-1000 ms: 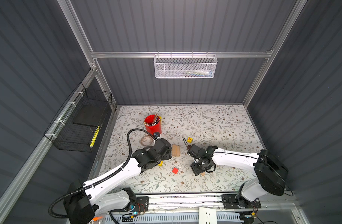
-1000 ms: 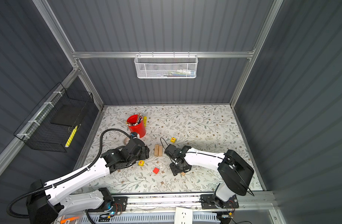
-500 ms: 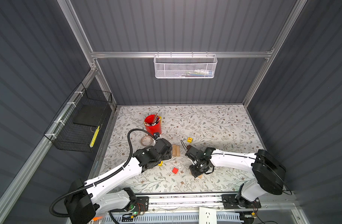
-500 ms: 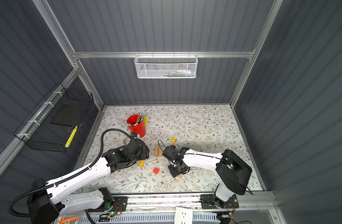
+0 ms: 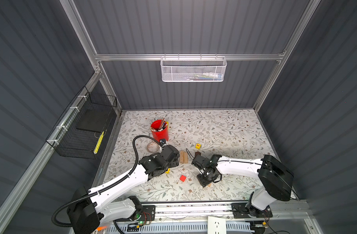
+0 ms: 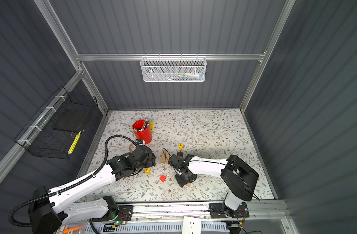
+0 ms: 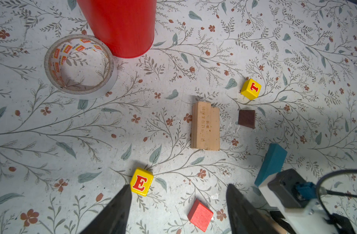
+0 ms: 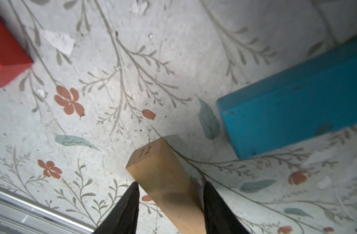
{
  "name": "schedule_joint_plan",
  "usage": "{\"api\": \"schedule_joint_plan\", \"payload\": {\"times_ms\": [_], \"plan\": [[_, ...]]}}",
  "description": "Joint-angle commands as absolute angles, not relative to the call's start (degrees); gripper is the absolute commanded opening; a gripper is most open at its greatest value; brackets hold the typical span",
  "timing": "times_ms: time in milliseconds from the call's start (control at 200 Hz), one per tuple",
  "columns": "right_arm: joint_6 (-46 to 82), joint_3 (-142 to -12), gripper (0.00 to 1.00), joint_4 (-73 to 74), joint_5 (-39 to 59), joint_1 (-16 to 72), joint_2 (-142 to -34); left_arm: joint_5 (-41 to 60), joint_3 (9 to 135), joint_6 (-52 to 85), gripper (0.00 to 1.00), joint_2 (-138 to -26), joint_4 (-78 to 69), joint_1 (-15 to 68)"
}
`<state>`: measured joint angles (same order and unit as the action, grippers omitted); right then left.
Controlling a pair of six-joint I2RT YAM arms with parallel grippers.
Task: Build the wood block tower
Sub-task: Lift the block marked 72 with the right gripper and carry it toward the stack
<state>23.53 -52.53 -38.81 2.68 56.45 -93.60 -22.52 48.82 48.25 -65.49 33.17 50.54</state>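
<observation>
Tan planks (image 7: pixel 206 127) lie together mid-table, also seen in both top views (image 5: pixel 183 157) (image 6: pixel 164 157). Near them sit a brown roof piece (image 7: pixel 246 119), a yellow T cube (image 7: pixel 251 89), a yellow E cube (image 7: pixel 141 181), a red cube (image 7: pixel 200 214) and a blue plank (image 7: pixel 271 162). My left gripper (image 7: pixel 178 186) hovers open over the E cube and red cube, holding nothing. My right gripper (image 8: pixel 169 188) is part open around another tan plank (image 8: pixel 159 168) close above the table, beside the blue plank (image 8: pixel 295 101). The right arm hides the blue plank in both top views.
A red cup of pencils (image 5: pixel 159 130) and a tape roll (image 7: pixel 80 64) stand just behind the left gripper. A white mesh basket (image 5: pixel 193 69) hangs on the back wall and a black wire basket (image 5: pixel 84 125) on the left wall. The front rail (image 8: pixel 31 214) runs close to the right gripper.
My right gripper's jaws have closed partway around the tan plank, and that arm has shifted slightly to the left. The left arm has stayed put.
</observation>
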Motion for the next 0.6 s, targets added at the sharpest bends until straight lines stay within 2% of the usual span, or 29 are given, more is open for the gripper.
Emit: {"api": "schedule_joint_plan", "payload": {"times_ms": [0,135,595], "plan": [[21.82,-52.22,0.52,-38.36,3.52,56.78,-92.96,-22.94,47.81,49.04,0.74,-64.51,33.89,50.27],[22.47,-53.26,0.47,-40.42,1.32,56.72,-94.81,-23.05,47.66,49.34,0.74,-64.24,34.09,50.23],[29.01,-52.91,0.23,-37.31,3.5,56.73,-92.36,-20.75,44.71,51.09,0.74,-61.93,31.8,48.46]]}}
